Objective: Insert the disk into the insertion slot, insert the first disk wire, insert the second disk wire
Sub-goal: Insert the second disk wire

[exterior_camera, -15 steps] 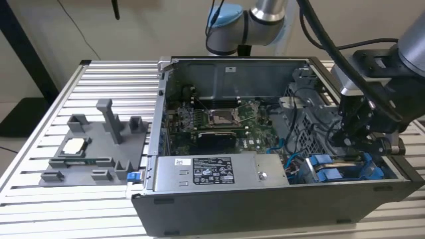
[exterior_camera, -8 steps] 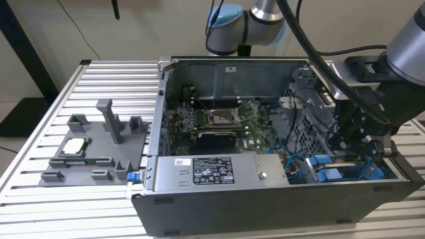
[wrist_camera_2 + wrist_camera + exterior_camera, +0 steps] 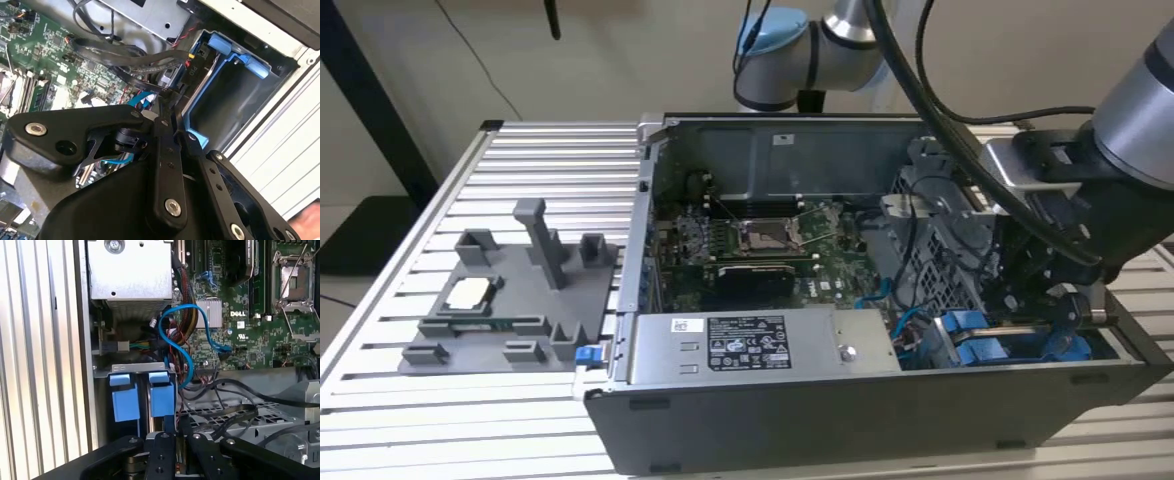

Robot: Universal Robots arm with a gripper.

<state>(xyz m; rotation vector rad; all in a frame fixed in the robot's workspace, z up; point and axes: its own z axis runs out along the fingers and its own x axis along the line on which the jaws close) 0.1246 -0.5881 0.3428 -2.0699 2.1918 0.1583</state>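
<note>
1. The ribbed metal tabletop [image 3: 520,160] fills the exterior view, with a grey tray of stands [image 3: 507,300] at the left of the frame.
2. The open computer case [image 3: 854,400] takes the centre and right; its green circuit board [image 3: 761,240] lies in the middle, and the silver power box [image 3: 761,345] sits along the lower edge.
3. The robot arm [image 3: 1134,110] comes in from the upper right and reaches down into the case's lower right corner.
4. The insertion slot [image 3: 1014,345], marked by blue tabs, is in that corner; in the second wrist view a blue frame [image 3: 225,75] in the upper right surrounds a dark recess.
5. I cannot make out the disk clearly inside it.
6. The pincer [image 3: 175,107] sits just at the slot among black cables [image 3: 125,57]; its fingers [image 3: 165,150] look pressed near together, but whether they pinch a wire I cannot tell.
7. Judgement: work has reached the wire steps; the next move calls for fine alignment with the connector.
</note>
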